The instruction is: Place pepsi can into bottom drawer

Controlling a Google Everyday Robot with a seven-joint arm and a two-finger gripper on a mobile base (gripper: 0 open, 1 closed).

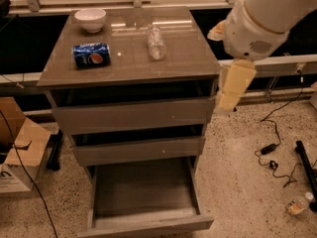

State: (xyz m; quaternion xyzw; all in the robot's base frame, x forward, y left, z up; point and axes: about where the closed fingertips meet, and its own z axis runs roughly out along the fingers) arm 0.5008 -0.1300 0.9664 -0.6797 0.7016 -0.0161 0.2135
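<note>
The can (92, 55) is being seen lying on its side on the left part of the desk (188, 58) top, with its round logo turned toward the camera. A white bowl (90, 19) is standing behind it, near the rear left corner and apart from it. A clear bottle (155, 42) is lying on its side near the middle of the top, to the right of the can and not touching it.

The arm (267, 14) is being held in from the upper right. The jaws are being hung off its white round end, just beside the desk's right front corner, over the floor and higher than the desk top. Whether the jaws are released or clenched cannot be told. Nothing is being seen held in them. The can is lying well apart from the jaws, to their left and across the desk top, with the bottle between the two.

The bottom drawer (143, 202) is being shown pulled far out toward the camera, its inside floor exposed. The middle drawer (138, 150) is being shown pushed much further in, as is the top drawer.

A cardboard box (20, 152) is sitting on the floor left of the desk. Dark cables (270, 150) are lying on the speckled floor to the right.
</note>
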